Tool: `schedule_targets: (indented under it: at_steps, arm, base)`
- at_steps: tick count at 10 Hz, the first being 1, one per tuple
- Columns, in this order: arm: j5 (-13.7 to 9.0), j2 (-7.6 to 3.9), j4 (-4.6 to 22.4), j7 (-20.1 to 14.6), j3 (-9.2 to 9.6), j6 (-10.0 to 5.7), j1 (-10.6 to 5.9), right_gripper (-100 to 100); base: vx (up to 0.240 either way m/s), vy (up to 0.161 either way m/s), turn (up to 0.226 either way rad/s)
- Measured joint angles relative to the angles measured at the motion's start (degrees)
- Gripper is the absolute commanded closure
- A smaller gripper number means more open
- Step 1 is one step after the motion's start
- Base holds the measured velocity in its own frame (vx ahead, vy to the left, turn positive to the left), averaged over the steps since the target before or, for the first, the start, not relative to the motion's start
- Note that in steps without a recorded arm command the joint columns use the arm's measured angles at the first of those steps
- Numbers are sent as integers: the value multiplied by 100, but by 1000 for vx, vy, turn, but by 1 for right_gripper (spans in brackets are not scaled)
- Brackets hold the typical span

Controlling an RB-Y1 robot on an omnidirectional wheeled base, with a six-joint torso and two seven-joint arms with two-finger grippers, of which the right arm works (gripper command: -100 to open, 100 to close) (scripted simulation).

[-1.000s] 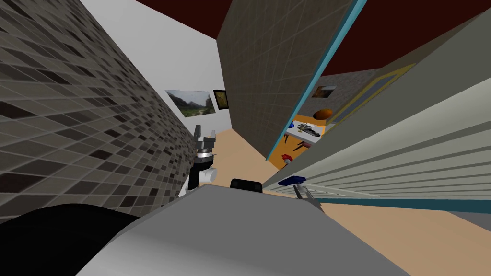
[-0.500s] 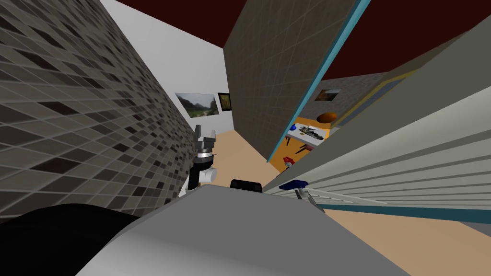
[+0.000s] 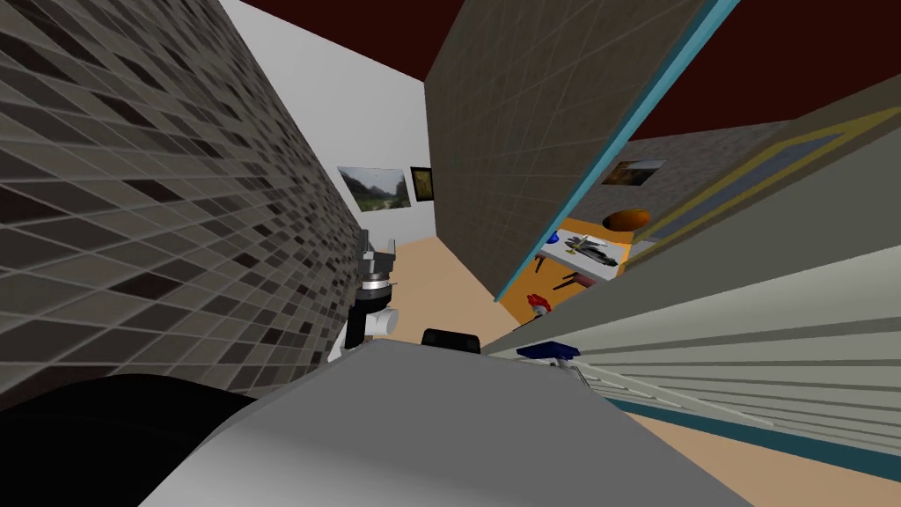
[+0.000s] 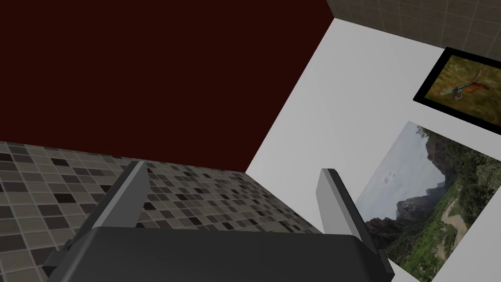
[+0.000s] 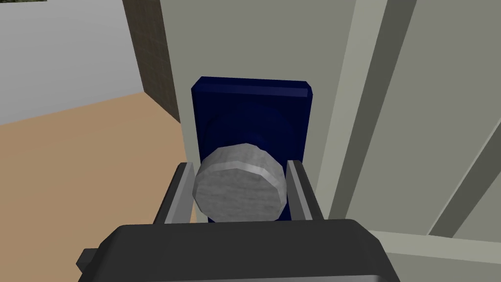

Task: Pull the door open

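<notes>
The door [image 5: 416, 98] is light grey with raised ribs, and in the head view it [image 3: 757, 334] slants across the right, swung partly open. A round grey knob [image 5: 239, 182] sits on a dark blue plate [image 5: 252, 112] by the door's free edge. My right gripper [image 5: 239, 169] is shut on the knob, one finger pressing each side. The blue plate [image 3: 547, 351] also shows just past my chest in the head view. My left gripper [image 3: 377, 255] is raised beside the tiled wall, with its fingers [image 4: 129, 196] open and nothing between them.
A dark mosaic-tiled wall [image 3: 176, 220] runs close along my left. A grey tiled wall [image 3: 519, 132] with a teal door frame [image 3: 616, 150] stands ahead. Through the gap is a room with an orange floor and a small table [image 3: 585, 251] of objects. Tan floor [image 3: 440, 273] runs ahead.
The door has swung further open with my right gripper still on the knob. The gap at the teal frame is wider, and the whole view has shifted with my own move.
</notes>
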Motion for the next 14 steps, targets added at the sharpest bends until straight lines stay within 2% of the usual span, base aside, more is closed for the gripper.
schedule_targets:
  at_steps: [3, 4, 7, 9, 11, 14]
  arm:
    - [92, 118, 291, -74, 103, -439, 191, 100]
    - [131, 188, 517, -151, 152, -651, 230, 100]
    - [203, 279, 747, -219, 257, -1015, 437, 100]
    - [246, 359, 952, -284, 316, -1232, 495, 100]
    - [290, 399, 1021, -285, 376, -1396, 633, 100]
    - [356, 513, 1302, -370, 463, -1683, 722, 100]
  base:
    - [-38, -11, 161]
    - [-63, -4, 189]
    - [-75, -15, 102]
    - [-74, -7, 101]
    - [-90, -9, 71]
    - [-144, -15, 65]
